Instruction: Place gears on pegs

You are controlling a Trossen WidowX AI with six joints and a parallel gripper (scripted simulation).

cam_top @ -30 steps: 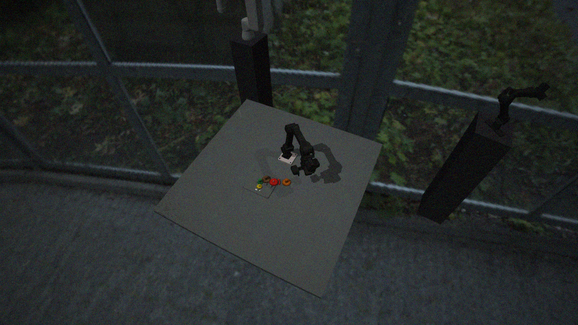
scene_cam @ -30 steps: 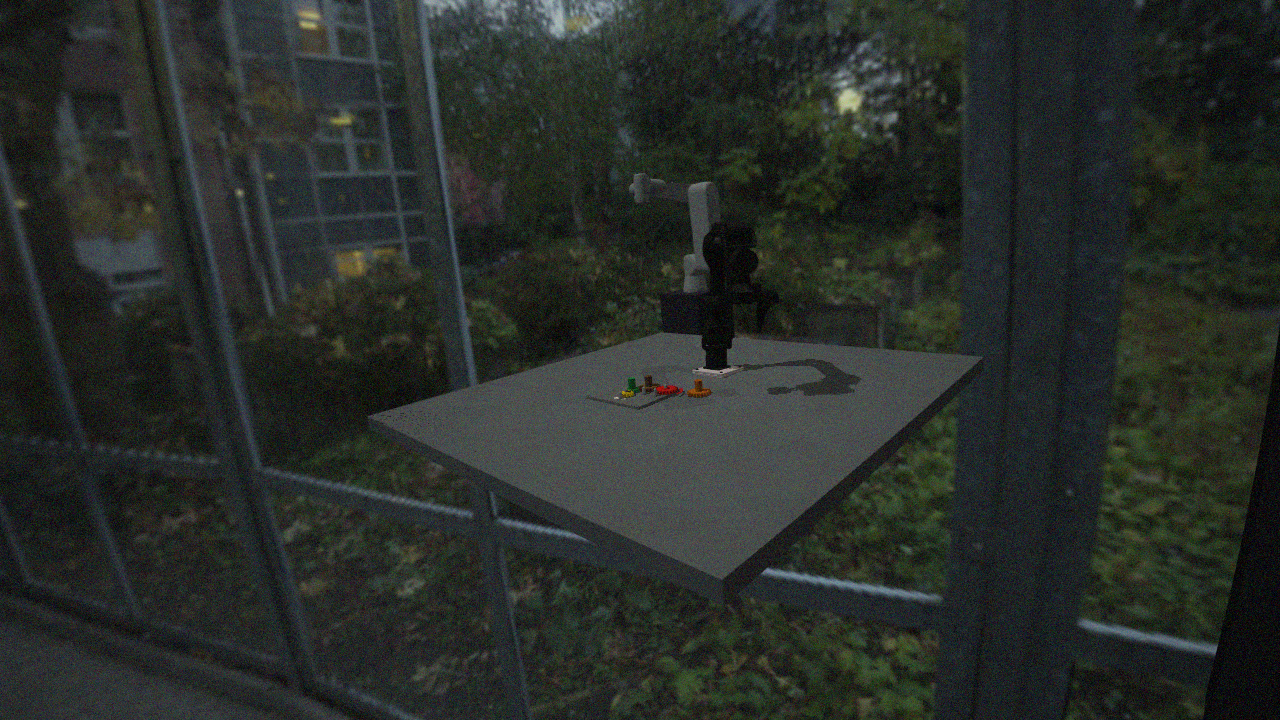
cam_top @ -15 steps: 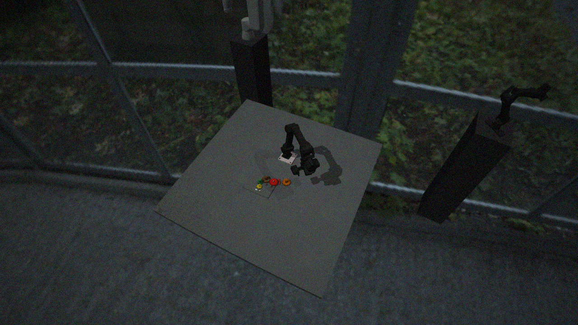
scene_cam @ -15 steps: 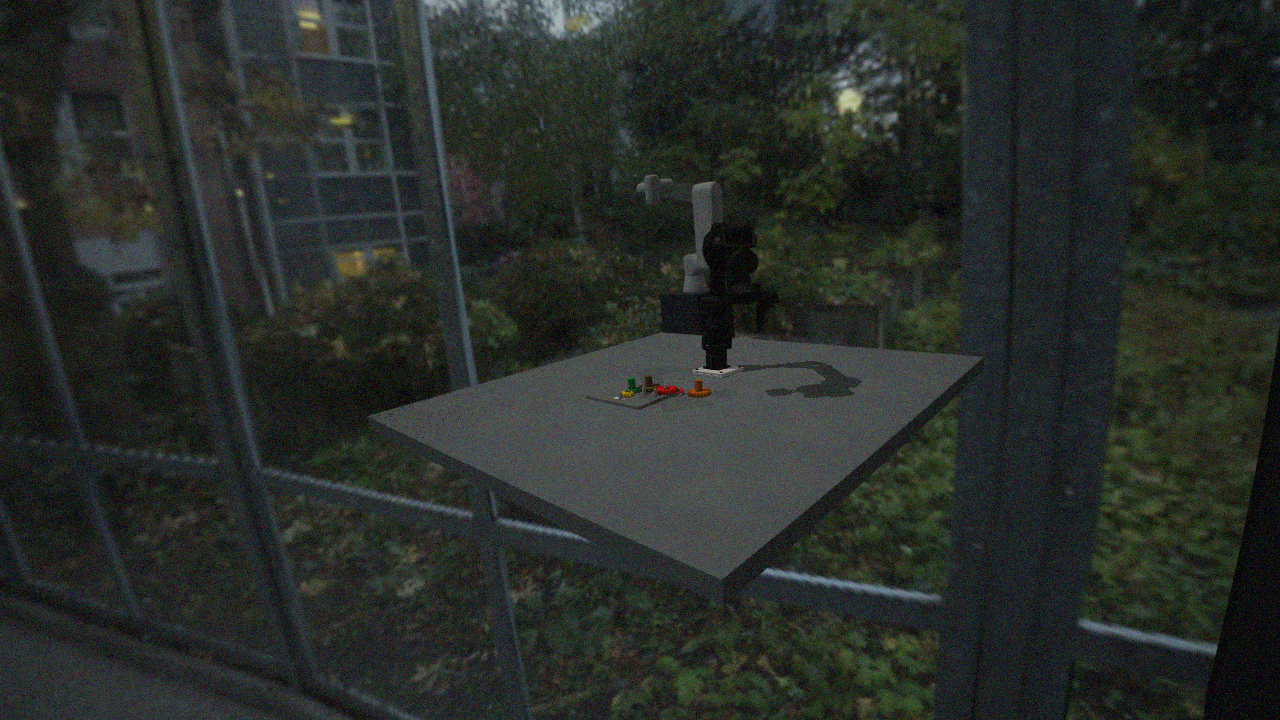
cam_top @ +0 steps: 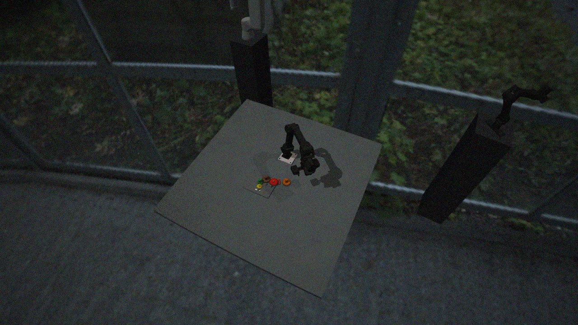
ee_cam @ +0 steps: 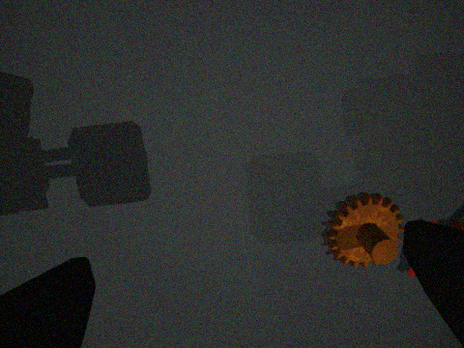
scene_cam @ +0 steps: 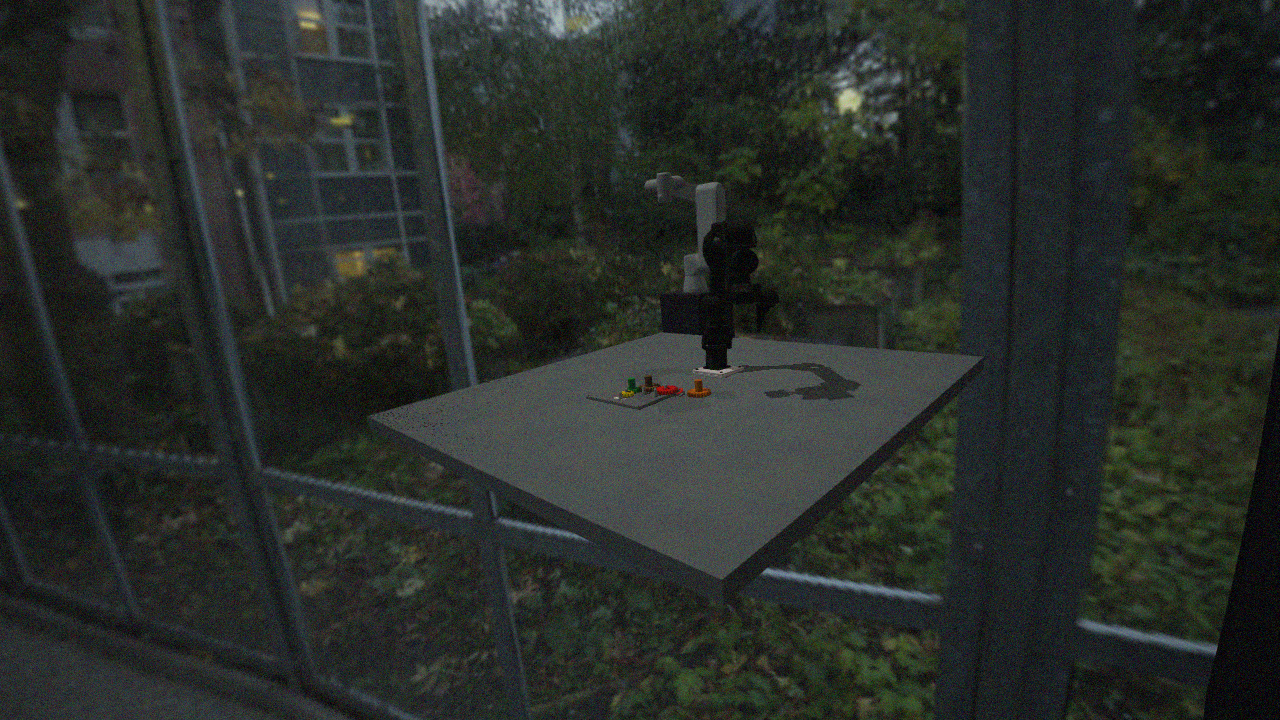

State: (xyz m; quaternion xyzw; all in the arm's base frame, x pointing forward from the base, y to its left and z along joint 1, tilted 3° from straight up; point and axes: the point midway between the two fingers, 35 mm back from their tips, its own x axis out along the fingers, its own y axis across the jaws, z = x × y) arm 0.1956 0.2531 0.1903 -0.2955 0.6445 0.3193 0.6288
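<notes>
My gripper is open and empty, above the table. An orange gear with an upright stem stands on the table right of the board; in the wrist view it is just left of the right fingertip. The grey board carries the red gear and the yellow gear. A green gear and a brown gear stand close beside them, apparently over the board. Whether they sit flat or mesh, and the pegs, are too small to tell.
The white base plate of my arm lies behind the gears on the large grey table. Shadows of my arm fall on the table to the right. Two other arms stand on dark pedestals beyond the table.
</notes>
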